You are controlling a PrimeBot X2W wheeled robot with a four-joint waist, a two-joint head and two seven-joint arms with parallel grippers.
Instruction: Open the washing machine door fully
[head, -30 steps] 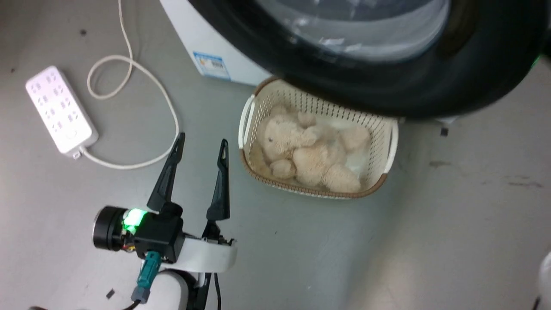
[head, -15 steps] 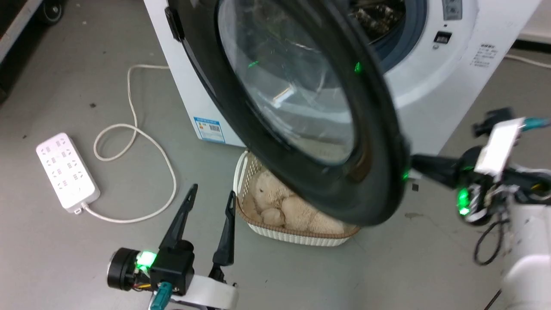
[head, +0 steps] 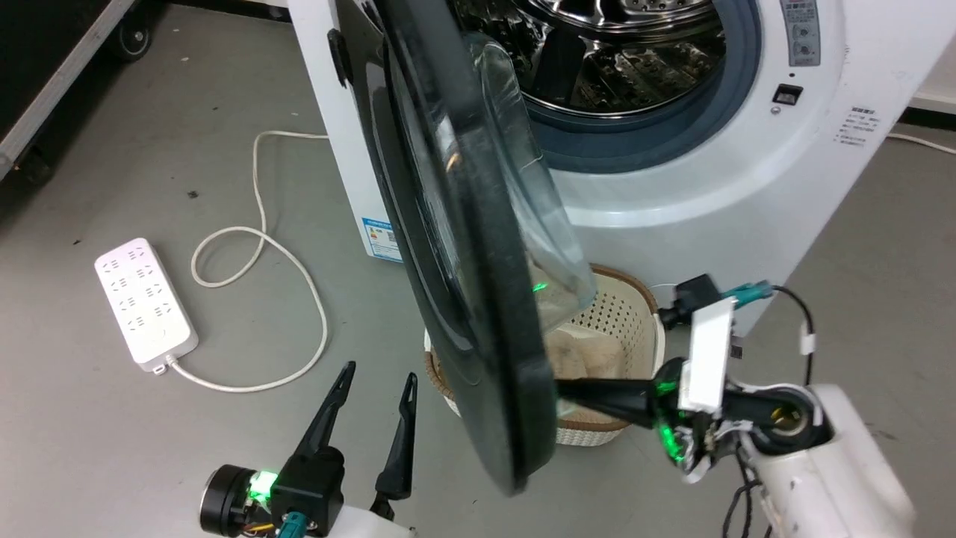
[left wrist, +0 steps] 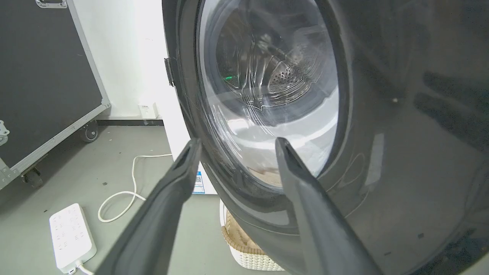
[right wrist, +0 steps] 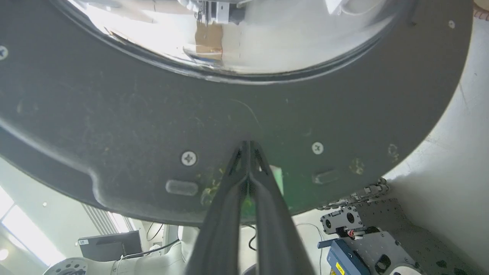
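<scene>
Grey floor (head: 89,448) below, right gripper (right wrist: 249,144) (closed) touches door (head: 485,314).

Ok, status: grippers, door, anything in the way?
Right gripper shut, tips against washing machine door, inner face. Left gripper open, empty. Door partly open. Basket on floor under it.

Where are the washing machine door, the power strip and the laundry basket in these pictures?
washing machine door (head: 497,314), head view, on its black outer rim.
power strip (head: 146,302), head view, on the middle of its white top face.
laundry basket (head: 624,317), head view, on its perforated inner wall.
</scene>
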